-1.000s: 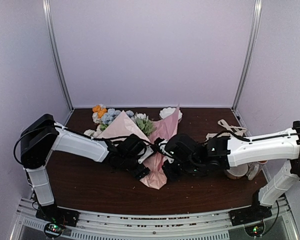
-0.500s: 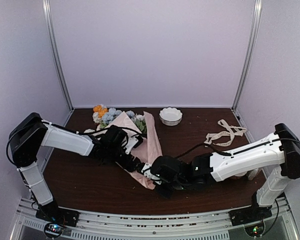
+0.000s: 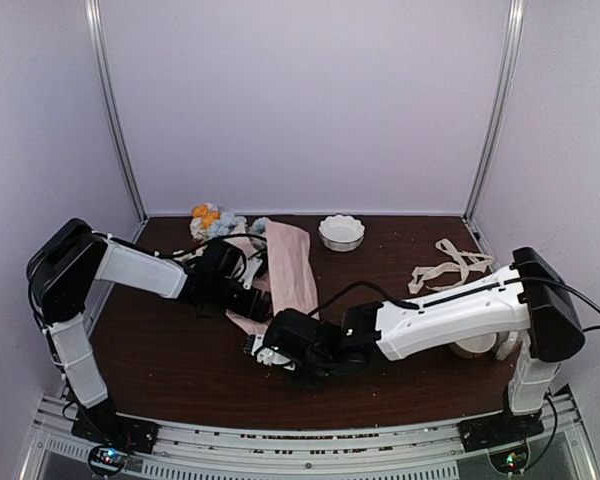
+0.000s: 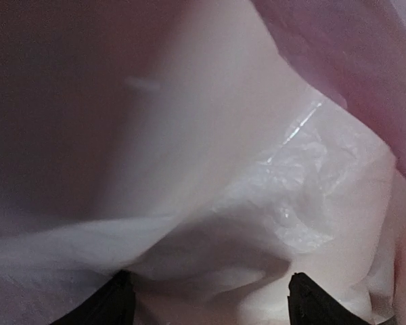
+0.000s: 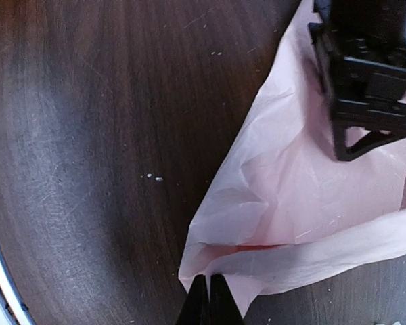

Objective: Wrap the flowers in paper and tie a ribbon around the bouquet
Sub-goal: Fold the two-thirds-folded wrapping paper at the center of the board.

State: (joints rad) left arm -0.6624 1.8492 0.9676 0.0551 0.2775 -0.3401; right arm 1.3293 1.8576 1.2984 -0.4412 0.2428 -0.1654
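Note:
The pale pink paper (image 3: 286, 262) lies folded into a long narrow strip across the middle of the table, covering most of the flowers. Only orange, blue and white blooms (image 3: 208, 217) stick out at its far left end. My right gripper (image 3: 261, 352) (image 5: 210, 298) is shut on the paper's (image 5: 304, 196) near corner, low over the table. My left gripper (image 3: 240, 297) (image 4: 213, 306) is open, its fingers (image 4: 115, 306) wide apart and pressed into the paper (image 4: 271, 176), which fills that view. The cream ribbon (image 3: 448, 267) lies loose at the right, away from both grippers.
A small white scalloped bowl (image 3: 341, 232) stands at the back centre. A white round object (image 3: 477, 346) sits partly hidden under the right arm near its base. Metal posts (image 3: 115, 110) and pale walls enclose the dark wooden table (image 3: 170, 365).
My right gripper has pulled the paper's near corner leftward, and the sheet has folded narrower over the flowers. The left gripper has shifted left and back. The bowl has come fully into view.

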